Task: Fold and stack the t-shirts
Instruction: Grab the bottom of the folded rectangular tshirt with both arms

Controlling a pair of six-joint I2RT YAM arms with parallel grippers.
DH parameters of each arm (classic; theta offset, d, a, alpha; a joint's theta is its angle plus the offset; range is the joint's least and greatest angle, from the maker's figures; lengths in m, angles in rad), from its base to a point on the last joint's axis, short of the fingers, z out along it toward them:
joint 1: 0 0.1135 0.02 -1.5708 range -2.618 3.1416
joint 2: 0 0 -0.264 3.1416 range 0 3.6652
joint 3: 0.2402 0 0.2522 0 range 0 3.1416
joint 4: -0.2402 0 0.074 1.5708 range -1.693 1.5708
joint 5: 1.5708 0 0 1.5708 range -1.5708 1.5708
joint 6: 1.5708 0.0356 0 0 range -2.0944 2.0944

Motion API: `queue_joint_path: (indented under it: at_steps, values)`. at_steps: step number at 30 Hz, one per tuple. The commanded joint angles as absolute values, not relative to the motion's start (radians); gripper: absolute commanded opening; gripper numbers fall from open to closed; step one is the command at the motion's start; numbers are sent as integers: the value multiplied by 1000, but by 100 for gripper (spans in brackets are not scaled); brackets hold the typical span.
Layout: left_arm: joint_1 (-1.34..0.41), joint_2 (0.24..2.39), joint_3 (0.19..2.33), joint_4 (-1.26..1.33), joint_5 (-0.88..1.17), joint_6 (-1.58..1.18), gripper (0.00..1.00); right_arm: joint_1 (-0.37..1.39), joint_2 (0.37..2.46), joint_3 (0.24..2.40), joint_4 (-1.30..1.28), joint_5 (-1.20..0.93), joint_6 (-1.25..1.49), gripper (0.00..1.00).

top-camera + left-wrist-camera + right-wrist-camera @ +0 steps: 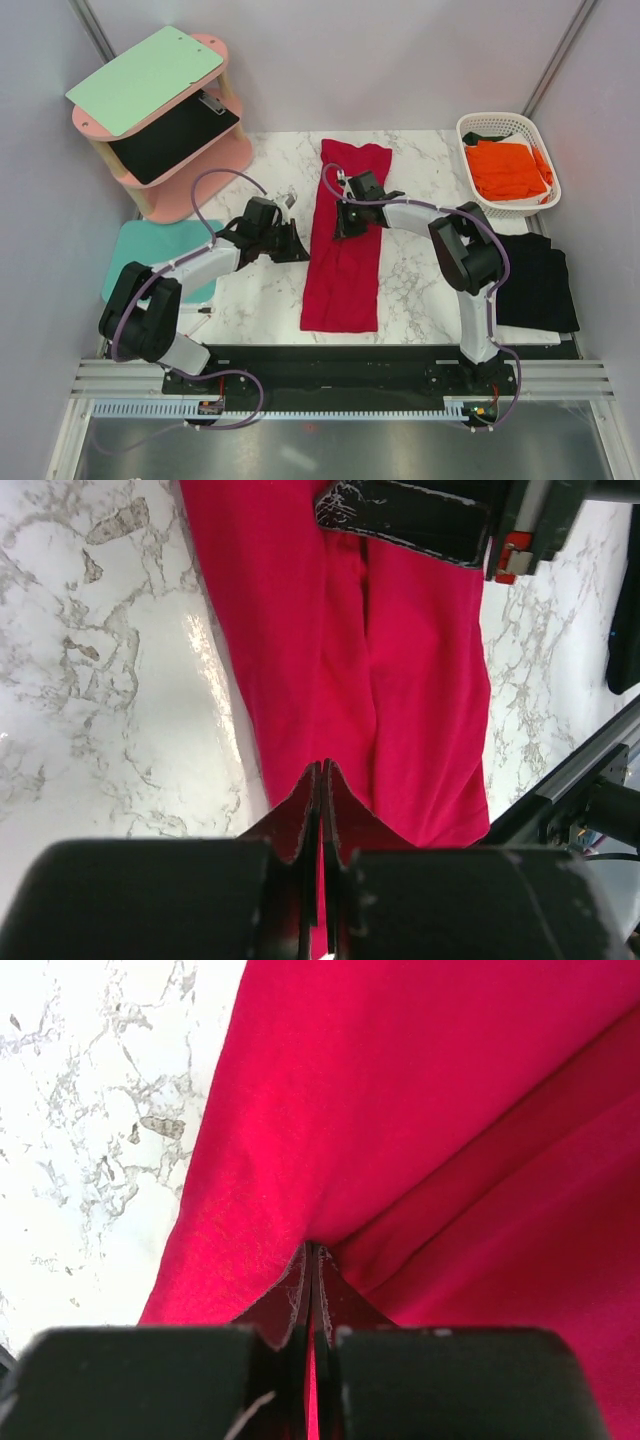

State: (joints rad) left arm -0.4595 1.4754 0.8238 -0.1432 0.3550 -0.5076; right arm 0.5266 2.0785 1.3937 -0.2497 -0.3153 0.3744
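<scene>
The white marble-patterned table top (pixel 420 270) carries a crimson red soft cloth t-shirt (pixel 345 270), folded into a long narrow strip. Far left of that shirt stands a pink two-tier shelf (pixel 215 155) topped by a mint-green rigid board (pixel 145 78), with a teal flat mat (pixel 140 255) nearer. To the shirt's right lies a flat black t-shirt (pixel 535 280). Behind the black one, a white lattice basket (pixel 497 123) holds a crumpled bright orange t-shirt (pixel 505 170). The left gripper (pixel 320 780) hovers shut and empty above the red shirt's left edge, and the right gripper (pixel 312 1260) pinches a fold on its upper half.

The left arm reaches right and the right arm reaches left, both bent at the elbow. The left claw (pixel 297 246) is raised and empty, and the right claw (pixel 345 224) sits low, pinched tight on the red t-shirt (pixel 342 275).
</scene>
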Motion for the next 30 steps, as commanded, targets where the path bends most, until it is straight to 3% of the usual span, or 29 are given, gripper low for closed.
queue_joint_path:
  at_steps: [1,11,30]
  values:
    - [-457,1540,862,-80,397,-534,2,543,2068,1384,-238,-347,388,2]
    - [-471,1689,919,-3,442,-568,2,548,2007,1350,-242,-345,384,2]
    - [-472,1851,982,-31,325,-580,2,551,1985,1358,-287,-434,382,3]
